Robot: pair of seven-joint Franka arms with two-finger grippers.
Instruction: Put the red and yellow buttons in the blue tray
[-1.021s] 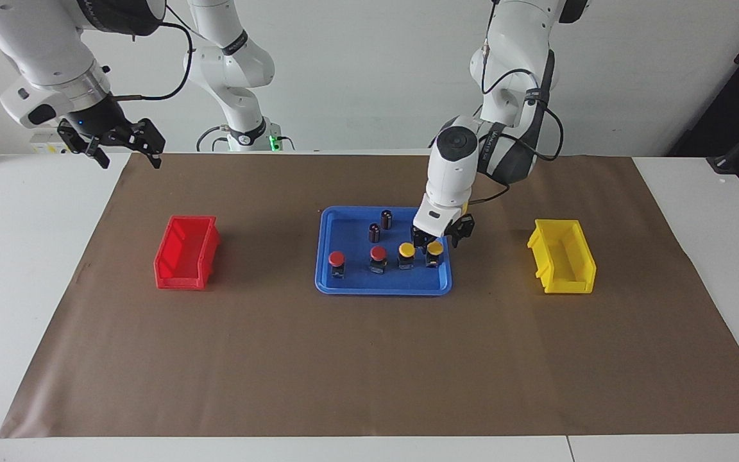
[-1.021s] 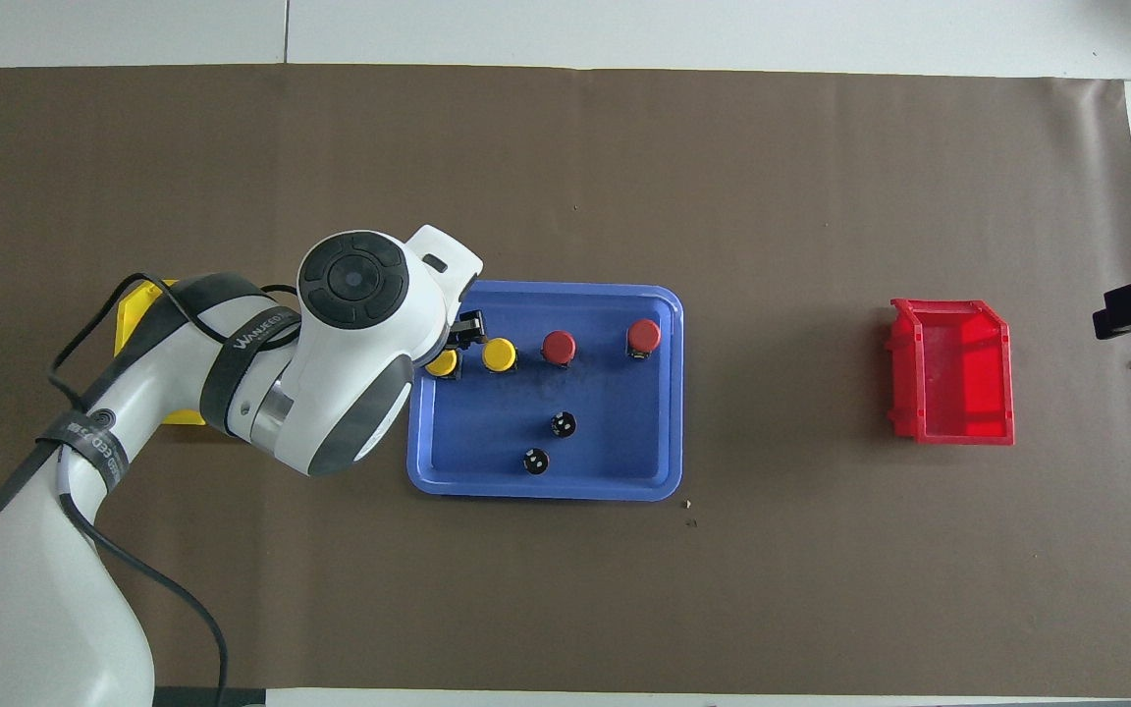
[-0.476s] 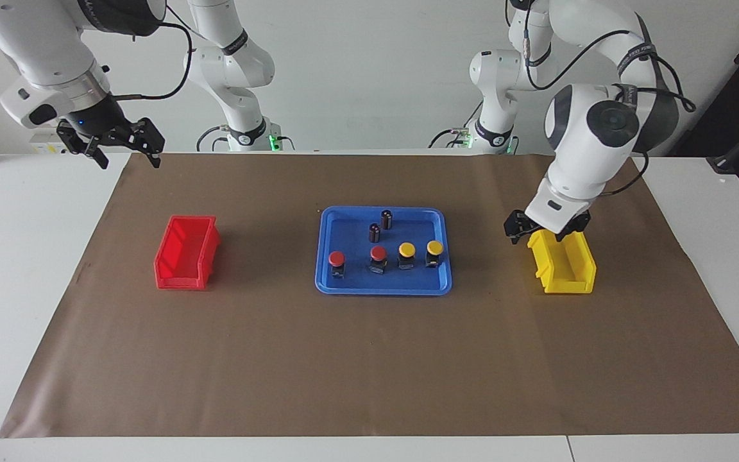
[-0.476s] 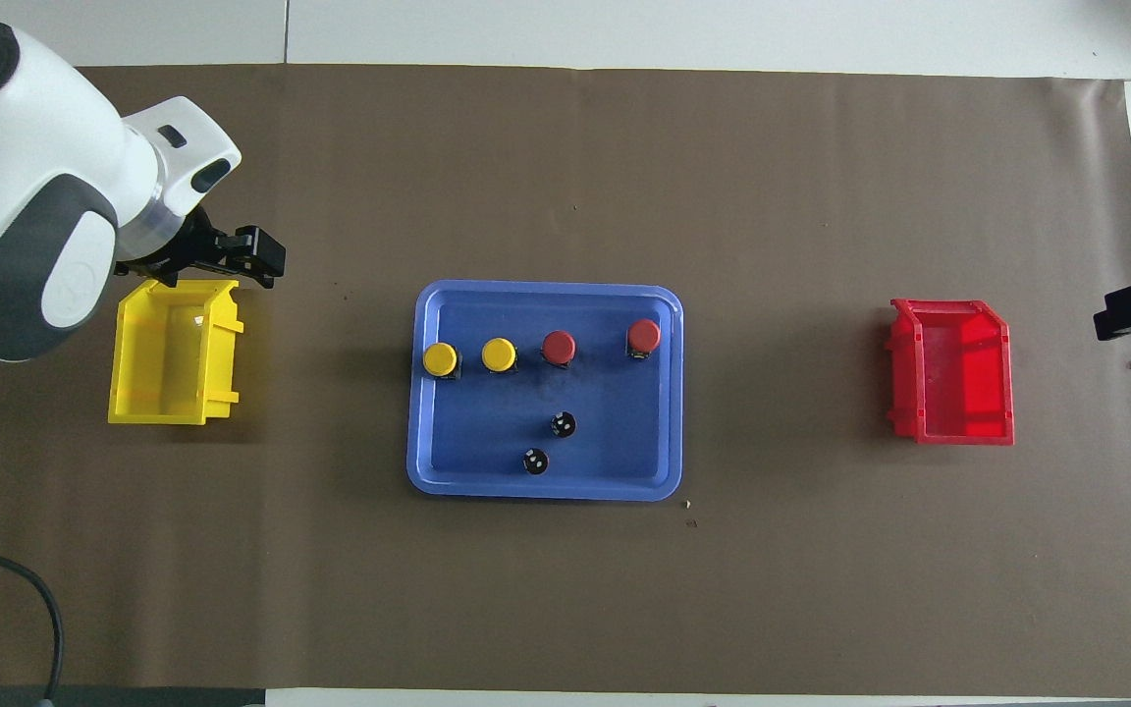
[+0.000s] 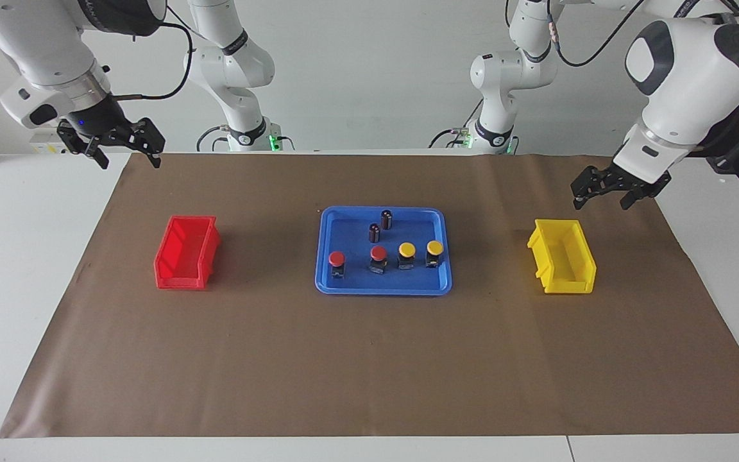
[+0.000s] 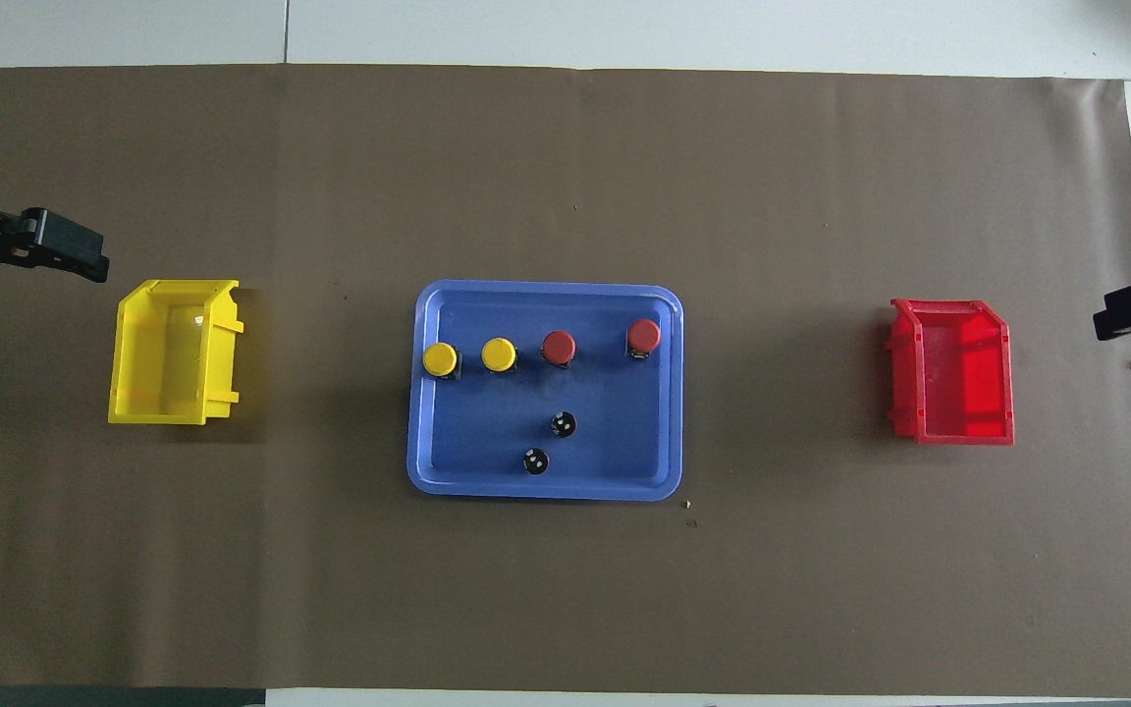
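Blue tray (image 5: 383, 284) mid-counter holds all four buttons (image 5: 406, 251) in a row, plus two dark cylinders (image 5: 386, 219) nearer the robots. Left gripper (image 5: 612, 190) up over the mat just past the yellow bin (image 5: 562, 264), jaws apart, empty. Right gripper (image 5: 124, 146) waits raised at its end, jaws apart.
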